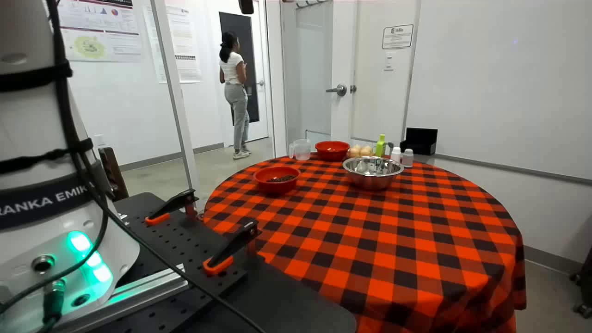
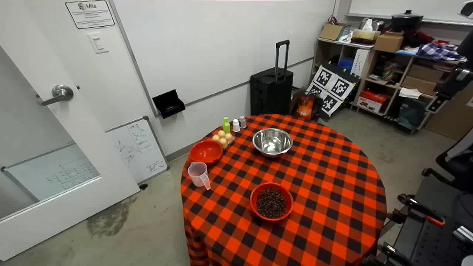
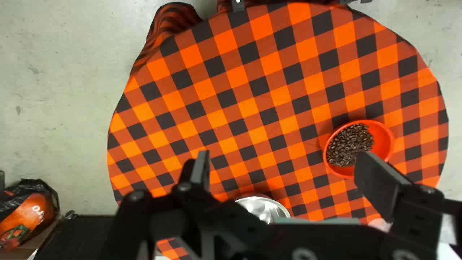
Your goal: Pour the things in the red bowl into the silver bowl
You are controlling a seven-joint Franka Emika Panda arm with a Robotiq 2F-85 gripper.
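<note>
- my gripper [image 3: 285,169] comes in from the bottom of the wrist view, its jaws spread wide and nothing between them; i read that spread as room for a bowl's wall to slip in.
- the red bowl [image 3: 383,140] sits upright on the checked tablecloth [image 3: 252,108], at the right of the wrist view. one of my fingers [image 3: 377,184] hides its lower right part; i judge that to be line of sight, not contact.
- dark beans [image 2: 271,202] fill much of that bowl, so once gripped it should be kept level until i'm over the target, or they may spill.
- the silver bowl [image 2: 272,142], upper middle of an exterior view, stands upright and well apart from the red one. no beans show in it. its wide mouth suits catching a pour, and the gap leaves me room to tip, i think.
- a second red bowl [image 2: 206,152], a measuring cup [image 2: 198,173], pale egg-like things [image 2: 222,137] and a green bottle [image 2: 226,126] line the left rim of the cloth there, presumably parked out of my way.
- farthest, a person [image 1: 235,88] stands at upper left-centre of an exterior view, back from the table.
</note>
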